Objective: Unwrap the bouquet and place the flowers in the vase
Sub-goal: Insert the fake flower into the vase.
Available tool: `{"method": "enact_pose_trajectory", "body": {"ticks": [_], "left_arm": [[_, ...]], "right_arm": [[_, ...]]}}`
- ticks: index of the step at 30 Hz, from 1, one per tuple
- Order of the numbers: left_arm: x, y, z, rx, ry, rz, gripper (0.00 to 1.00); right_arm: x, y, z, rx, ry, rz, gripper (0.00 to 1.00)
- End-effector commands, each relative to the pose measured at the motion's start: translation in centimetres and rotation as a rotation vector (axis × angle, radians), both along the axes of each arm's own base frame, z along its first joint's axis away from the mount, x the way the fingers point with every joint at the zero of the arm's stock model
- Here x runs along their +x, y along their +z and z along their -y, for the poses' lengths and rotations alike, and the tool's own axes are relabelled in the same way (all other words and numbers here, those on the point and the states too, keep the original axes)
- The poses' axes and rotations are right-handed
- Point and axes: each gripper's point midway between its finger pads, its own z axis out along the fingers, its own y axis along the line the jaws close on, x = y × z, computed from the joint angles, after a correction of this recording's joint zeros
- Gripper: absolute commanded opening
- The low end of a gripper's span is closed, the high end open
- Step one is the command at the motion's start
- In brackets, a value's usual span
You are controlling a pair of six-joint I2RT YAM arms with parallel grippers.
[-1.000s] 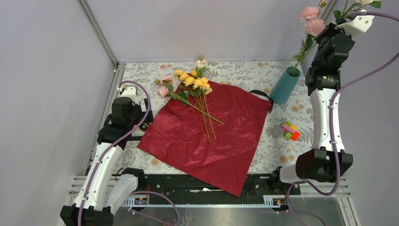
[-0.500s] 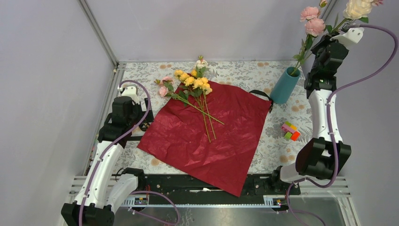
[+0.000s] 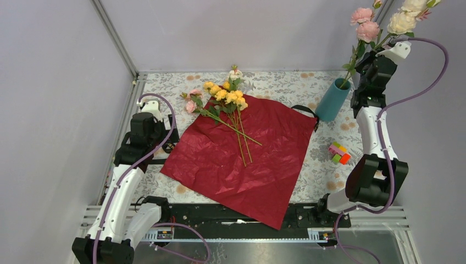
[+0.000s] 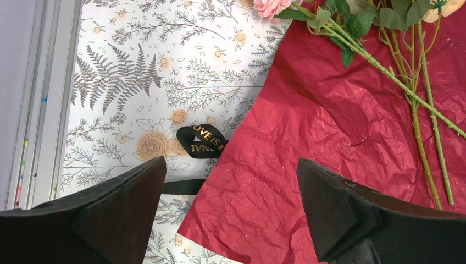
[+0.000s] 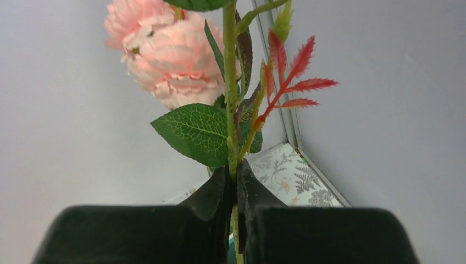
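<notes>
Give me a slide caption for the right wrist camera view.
Right claw shut on a green flower stem, pink bloom and leaves above, against a grey wall.

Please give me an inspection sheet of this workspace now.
Surface: flower-printed tablecloth.
Job's things: dark red crinkled paper spread flat; yellow and pink long-stemmed flowers lying on it; teal vase holding a pink-bloomed stem; black ribbon beside the paper.
Clutter: small multicoloured block toy.
Grippers: left gripper open over the paper's edge; right gripper shut on a cream-bloomed stem, high near the vase.
Cables: purple cables along both arms.
Surroundings: grey walls, metal frame post.
</notes>
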Motion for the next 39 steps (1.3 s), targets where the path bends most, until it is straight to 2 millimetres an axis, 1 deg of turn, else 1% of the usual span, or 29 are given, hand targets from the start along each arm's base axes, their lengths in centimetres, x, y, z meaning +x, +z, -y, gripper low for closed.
{"method": "enact_pose_trajectory", "body": {"ticks": [1,8,12,16,25,30,34,37,39], "left_arm": [[0.8,0.3,0.2,-0.011,-0.013,0.027,0.99],[0.9,0.5,0.3,-0.021,-0.014,0.038,0.99],[0.9,0.5,0.4,-0.028,-0.017,0.037,0.99],[0.9,0.6,0.5,-0.031,-0.017,0.045,0.99],[0.9,0.6,0.4,-0.029,-0.011,0.043,0.99],[1.0,0.5,0.6,-0.039,-0.020,0.037,0.99],[0.9,0.6,0.8,-0.047,-0.027,0.040,0.99],[0.9,0.6,0.9,-0.052,-0.032,0.043,0.99],[0.9,0.6,1.1,-0.060,-0.040,0.041,0.99]], "right_arm": [[0.3,0.3,-0.1,-0.011,0.015,0.052,0.00],[0.4,-1.6,-0.6,-0.011,0.043,0.014,0.00],[0.7,-3.2,-0.9,-0.001,0.063,-0.014,0.02],[1.1,-4.0,-1.5,0.000,0.101,-0.036,0.05],[1.8,-6.4,-2.4,0.028,0.160,-0.087,0.05],[1.5,-7.1,-2.5,0.032,0.160,-0.095,0.07],[0.9,-7.8,-2.2,0.024,0.139,-0.120,0.12],[0.6,-7.8,-2.3,0.010,0.141,-0.132,0.14],[0.3,-7.9,-2.4,0.002,0.147,-0.140,0.18]]}}
